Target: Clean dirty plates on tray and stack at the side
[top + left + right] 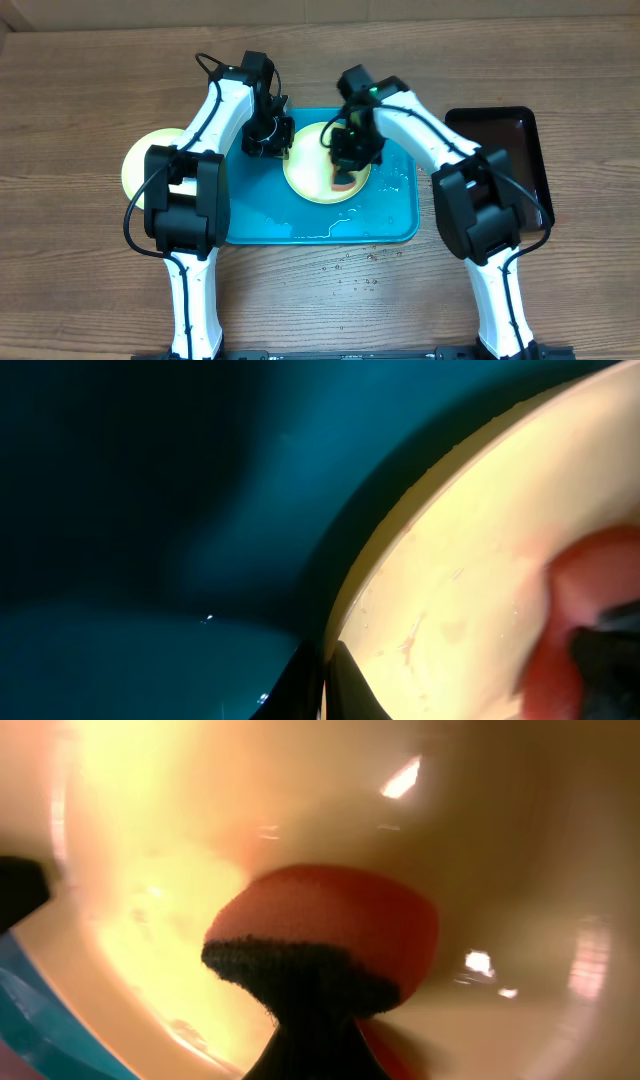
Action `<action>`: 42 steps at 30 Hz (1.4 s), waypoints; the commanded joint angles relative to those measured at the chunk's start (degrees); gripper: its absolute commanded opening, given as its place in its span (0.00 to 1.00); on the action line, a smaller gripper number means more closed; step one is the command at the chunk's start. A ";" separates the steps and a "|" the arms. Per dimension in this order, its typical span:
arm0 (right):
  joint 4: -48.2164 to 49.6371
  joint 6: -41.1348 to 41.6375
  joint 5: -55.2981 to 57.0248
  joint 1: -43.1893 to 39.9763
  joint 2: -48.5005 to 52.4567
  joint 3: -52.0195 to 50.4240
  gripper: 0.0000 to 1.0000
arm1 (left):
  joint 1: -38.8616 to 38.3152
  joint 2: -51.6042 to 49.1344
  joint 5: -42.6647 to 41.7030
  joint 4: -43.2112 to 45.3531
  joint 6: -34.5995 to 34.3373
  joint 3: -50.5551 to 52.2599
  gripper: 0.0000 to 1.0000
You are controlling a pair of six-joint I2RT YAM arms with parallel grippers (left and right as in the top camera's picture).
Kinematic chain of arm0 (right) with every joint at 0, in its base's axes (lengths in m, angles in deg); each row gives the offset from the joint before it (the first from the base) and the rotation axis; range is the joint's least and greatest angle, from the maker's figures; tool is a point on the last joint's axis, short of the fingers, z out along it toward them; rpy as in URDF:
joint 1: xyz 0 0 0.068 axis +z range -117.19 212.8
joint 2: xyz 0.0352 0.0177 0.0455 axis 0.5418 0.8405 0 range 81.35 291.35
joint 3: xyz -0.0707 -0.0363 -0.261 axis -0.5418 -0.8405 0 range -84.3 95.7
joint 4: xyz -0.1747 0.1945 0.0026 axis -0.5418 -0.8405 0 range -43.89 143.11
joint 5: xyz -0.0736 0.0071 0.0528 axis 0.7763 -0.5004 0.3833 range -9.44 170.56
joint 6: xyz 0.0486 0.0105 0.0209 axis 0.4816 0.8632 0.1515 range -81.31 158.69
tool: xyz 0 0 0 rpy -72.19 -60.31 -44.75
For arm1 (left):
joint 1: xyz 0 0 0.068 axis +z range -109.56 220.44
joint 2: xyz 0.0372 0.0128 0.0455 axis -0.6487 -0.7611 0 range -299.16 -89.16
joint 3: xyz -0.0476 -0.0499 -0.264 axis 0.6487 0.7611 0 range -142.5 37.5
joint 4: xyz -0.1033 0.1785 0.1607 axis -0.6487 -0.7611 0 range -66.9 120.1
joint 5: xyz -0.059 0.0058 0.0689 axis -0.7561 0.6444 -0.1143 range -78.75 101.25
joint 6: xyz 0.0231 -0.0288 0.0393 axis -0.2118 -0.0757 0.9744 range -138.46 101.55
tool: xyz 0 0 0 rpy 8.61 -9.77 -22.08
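Note:
A pale yellow-green dirty plate (308, 176) lies in the middle of the turquoise tray (260, 215). My left gripper (270, 142) is shut on the plate's left rim; the left wrist view shows its fingers (325, 675) pinching the rim, with red smears on the plate (470, 570). My right gripper (348, 160) is shut on the red-and-grey sponge (343, 184) and presses it onto the plate. The right wrist view shows the sponge (330, 935) against the plate (500, 850). A second yellow-green plate (140, 162) lies on the table left of the tray, partly hidden by my left arm.
A glossy black tray (512, 150) stands right of the turquoise tray, behind my right arm. Water pools on the turquoise tray's front part (340, 222), and droplets (350, 265) lie on the wooden table in front of it.

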 commanded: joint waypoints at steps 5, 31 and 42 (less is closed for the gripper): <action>9.53 6.36 -0.09 3.61 -0.26 0.37 0.04 | 0.63 0.87 1.64 -0.13 -1.05 1.01 0.04; -7.82 -4.28 -1.92 -6.62 -2.19 4.57 0.04 | 0.70 0.87 1.81 -0.09 -1.03 1.01 0.04; -12.41 -9.11 -13.16 -10.54 -15.10 8.24 0.04 | 1.33 2.03 1.88 -4.68 3.74 -2.89 0.04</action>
